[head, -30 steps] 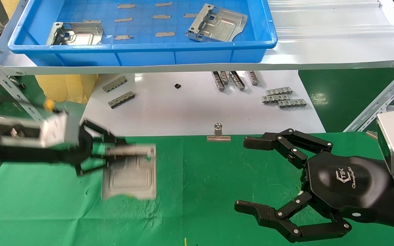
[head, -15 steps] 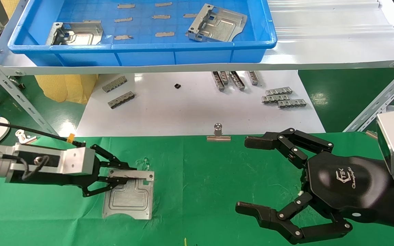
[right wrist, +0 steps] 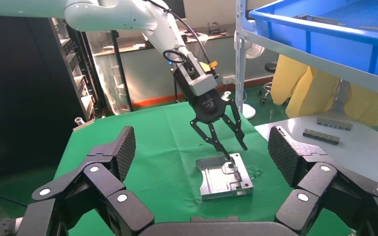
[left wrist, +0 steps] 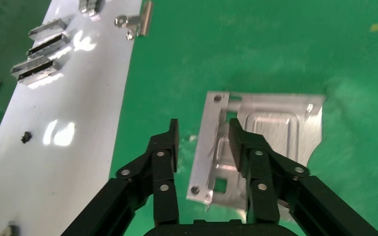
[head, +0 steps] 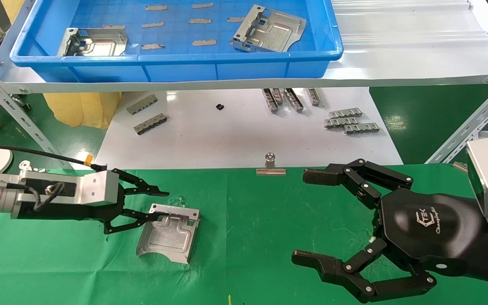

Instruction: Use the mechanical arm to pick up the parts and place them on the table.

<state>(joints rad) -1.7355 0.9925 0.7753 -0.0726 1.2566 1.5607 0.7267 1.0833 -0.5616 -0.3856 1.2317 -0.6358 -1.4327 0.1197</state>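
One silvery stamped part (head: 167, 233) lies on the green-clothed table (head: 248, 220), left of centre. My left gripper (head: 163, 204) is open, its two fingers standing either side of the part's raised edge without pinching it; the left wrist view shows the gripper (left wrist: 204, 135) over the part (left wrist: 270, 128). The right wrist view shows the part (right wrist: 224, 179) flat on the cloth under the left gripper (right wrist: 234, 151). Two more parts (head: 93, 42) (head: 269, 29) lie in the blue tray (head: 176, 57). My right gripper (head: 303, 216) is wide open and empty above the cloth at the right.
The blue tray sits on a raised metal shelf (head: 396, 72) at the back. Below it a white sheet (head: 235, 135) holds small grey ribbed strips (head: 350, 120) (head: 146, 123). A silver binder clip (head: 270, 167) sits at the cloth's far edge.
My left gripper came down with the part, set it on the cloth and opened. The part now lies free, turned slightly. The right arm has not moved.
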